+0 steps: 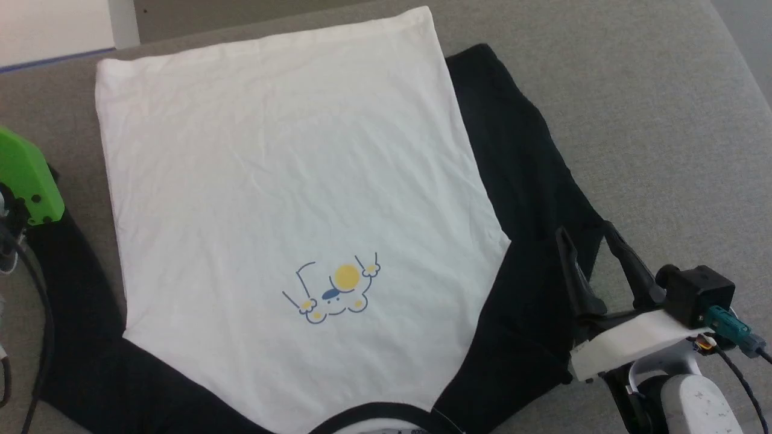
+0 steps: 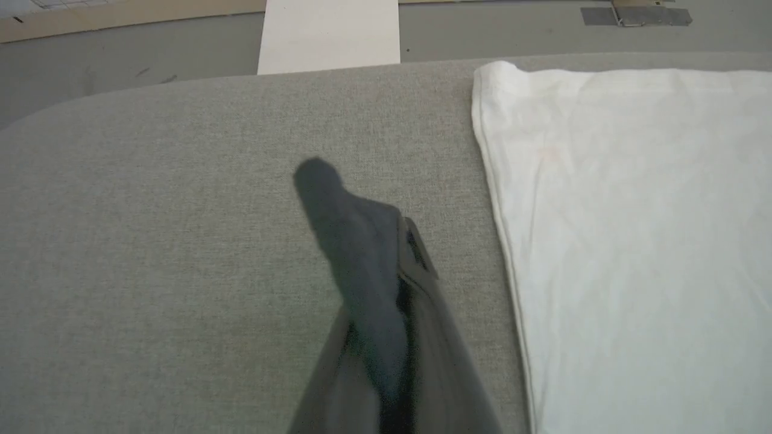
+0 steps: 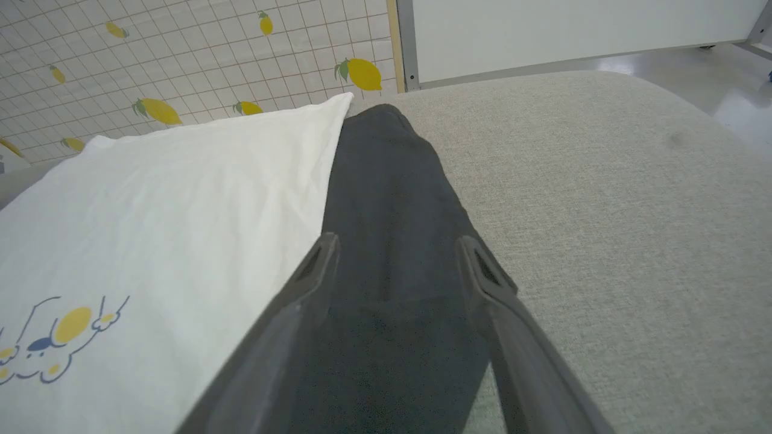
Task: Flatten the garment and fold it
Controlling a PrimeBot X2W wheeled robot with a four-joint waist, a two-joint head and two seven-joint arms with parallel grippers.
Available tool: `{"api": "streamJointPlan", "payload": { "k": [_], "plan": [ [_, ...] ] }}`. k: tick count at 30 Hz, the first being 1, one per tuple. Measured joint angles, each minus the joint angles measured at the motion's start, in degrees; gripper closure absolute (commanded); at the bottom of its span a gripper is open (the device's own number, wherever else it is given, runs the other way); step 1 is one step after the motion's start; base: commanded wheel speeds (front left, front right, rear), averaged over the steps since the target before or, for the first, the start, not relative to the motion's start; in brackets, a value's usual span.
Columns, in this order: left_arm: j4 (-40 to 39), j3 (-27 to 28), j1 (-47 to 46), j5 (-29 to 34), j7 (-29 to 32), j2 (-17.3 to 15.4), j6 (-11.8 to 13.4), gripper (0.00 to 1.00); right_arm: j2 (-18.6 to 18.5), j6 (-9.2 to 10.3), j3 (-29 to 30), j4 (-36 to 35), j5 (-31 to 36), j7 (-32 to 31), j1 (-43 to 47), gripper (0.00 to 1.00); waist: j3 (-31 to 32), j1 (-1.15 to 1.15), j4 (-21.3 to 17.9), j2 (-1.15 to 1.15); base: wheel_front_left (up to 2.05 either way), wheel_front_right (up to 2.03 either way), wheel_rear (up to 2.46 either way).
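The garment lies spread flat on the grey padded table, print side up, with its black collar at the near edge. Its cartoon print with the yellow circle sits low on the chest. The right black sleeve stretches along the white body's right side. My right gripper stands open just over that sleeve, one finger on each side of the sleeve's middle. My left gripper is shut on the dark cloth of the left sleeve, which bunches up between its fingers.
Grey padded table runs wide to the right of the shirt and to its left. My left arm's green housing and cables sit at the left edge. Beyond the far edge are a white panel and lemon-patterned tiles.
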State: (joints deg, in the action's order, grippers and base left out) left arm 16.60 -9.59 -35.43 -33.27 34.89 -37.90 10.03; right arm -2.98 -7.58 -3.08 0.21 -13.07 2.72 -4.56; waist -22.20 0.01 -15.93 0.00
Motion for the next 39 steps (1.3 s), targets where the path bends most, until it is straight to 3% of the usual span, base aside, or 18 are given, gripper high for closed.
{"api": "streamJointPlan", "payload": {
  "k": [8, 14, 20, 23, 28, 33, 36, 39],
  "plan": [
    [-9.47, 5.26, 8.83, -0.08, -6.30, -1.89, 3.20, 1.00, -0.01, 0.00, 1.67, -1.08, 1.18, -1.89, 2.99, 0.00, 5.40, -0.01, 2.05, 0.00, 0.00, 0.00, 0.00],
    [-24.71, 9.05, 16.40, 0.75, -7.00, -4.39, 7.46, 1.00, -0.02, 0.00, 2.58, -3.07, 1.63, -3.65, 5.45, 0.00, 9.15, -0.01, 4.68, 0.00, 0.00, 0.00, 0.00],
    [-38.39, 4.88, 18.98, 0.73, -7.67, -1.76, 7.48, 1.00, 0.00, 0.00, 2.66, -4.43, 1.90, -5.24, 6.86, 0.00, 11.74, -0.01, 7.67, 0.00, 0.00, 0.00, 0.00],
    [-41.54, -1.37, 18.67, 0.51, -8.12, 1.83, 5.09, 1.00, -0.01, 0.00, 2.47, -4.88, 2.01, -5.79, 7.05, 0.00, 12.79, -0.01, 8.95, 0.00, 0.00, 0.00, 0.00],
    [-39.34, -15.68, 14.40, 1.56, -9.28, 12.29, 1.33, 1.00, 0.01, 0.00, 1.87, -5.53, 2.23, -6.84, 7.06, 0.00, 14.41, -0.01, 10.39, 0.00, 0.00, 0.00, 0.00],
    [-28.50, -27.89, 10.87, 3.35, -10.48, 23.21, -1.89, 1.00, 0.02, 0.00, 1.32, -6.08, 2.33, -7.51, 7.18, 0.00, 15.30, -0.01, 10.27, 0.00, 0.00, 0.00, 0.00],
    [-18.81, -33.70, 9.32, 4.33, -11.33, 28.05, -4.43, 1.00, 0.01, 0.00, 0.60, -6.02, 2.36, -7.99, 7.26, 0.00, 15.26, -0.01, 9.38, 0.00, 0.00, 0.00, 0.00],
    [-8.61, -38.24, 8.93, 5.68, -11.74, 30.88, -6.86, 1.00, 0.02, 0.00, -0.18, -5.77, 2.32, -8.09, 7.27, 0.00, 15.23, -0.01, 8.12, 0.00, 0.00, 0.00, 0.00]
  ]
}}
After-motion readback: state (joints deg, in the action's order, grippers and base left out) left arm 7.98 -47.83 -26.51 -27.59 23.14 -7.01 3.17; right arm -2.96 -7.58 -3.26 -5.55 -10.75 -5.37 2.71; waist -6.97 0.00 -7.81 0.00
